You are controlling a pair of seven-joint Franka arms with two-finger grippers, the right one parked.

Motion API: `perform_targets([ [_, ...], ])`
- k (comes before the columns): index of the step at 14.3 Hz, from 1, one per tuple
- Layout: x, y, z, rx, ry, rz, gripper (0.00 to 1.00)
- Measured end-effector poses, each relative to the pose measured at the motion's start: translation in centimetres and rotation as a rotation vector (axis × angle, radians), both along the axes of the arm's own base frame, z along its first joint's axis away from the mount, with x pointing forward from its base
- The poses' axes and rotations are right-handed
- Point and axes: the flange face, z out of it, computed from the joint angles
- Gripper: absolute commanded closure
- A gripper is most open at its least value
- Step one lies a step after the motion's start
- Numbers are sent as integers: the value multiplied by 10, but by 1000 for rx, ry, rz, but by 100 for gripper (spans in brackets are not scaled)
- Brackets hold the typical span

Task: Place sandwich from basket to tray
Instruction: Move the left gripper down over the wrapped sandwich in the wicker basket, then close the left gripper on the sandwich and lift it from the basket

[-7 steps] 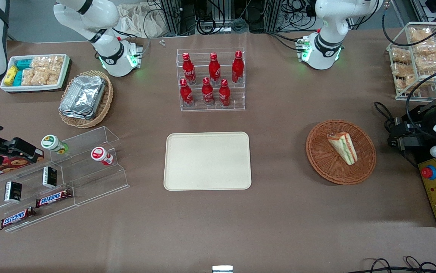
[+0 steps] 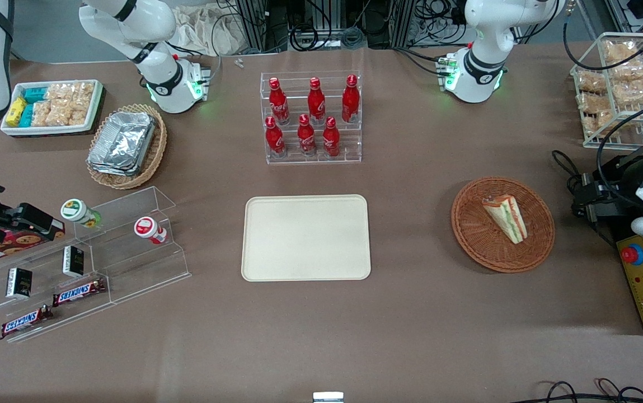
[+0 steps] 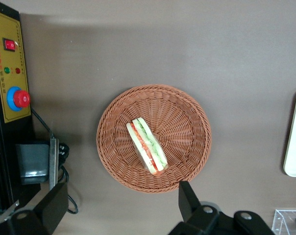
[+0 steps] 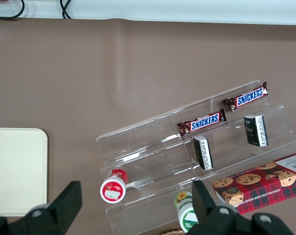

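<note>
Hovering open hand (image 3: 119,205) above sandwich (image 3: 147,146) in basket (image 3: 185,117)

The basket (image 2: 502,224) is rough reddish-brown woven wicker. The tray (image 2: 306,237) looks smooth, matt cream. A matt brown covering lies over the bench (image 2: 411,313). The pincer (image 3: 119,203) has matt black fingers (image 3: 188,195), spread wide above the basket.

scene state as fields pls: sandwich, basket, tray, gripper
sandwich: lying in the basket, filling edge up, untouched
basket: round reddish-brown wicker, toward the working arm's end of the table, holds only the sandwich
tray: cream, nothing on it, nearer the front camera than the bottle rack
gripper: open, above the basket, apart from the sandwich
task: not yet started
</note>
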Motion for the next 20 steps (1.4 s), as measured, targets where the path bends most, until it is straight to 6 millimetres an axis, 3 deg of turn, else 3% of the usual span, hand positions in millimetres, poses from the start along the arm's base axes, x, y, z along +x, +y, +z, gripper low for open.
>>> perform_targets([
  [4, -1, -15, -28, 10, 38, 147, 0],
  [7, -9, -17, -61, 21, 44, 258, 0],
  [13, -53, -21, -157, 44, 4, 623, 0],
  [15, -67, -21, -187, 48, 8, 669, 0],
  [20, -85, -21, -224, 62, 50, 682, 0],
])
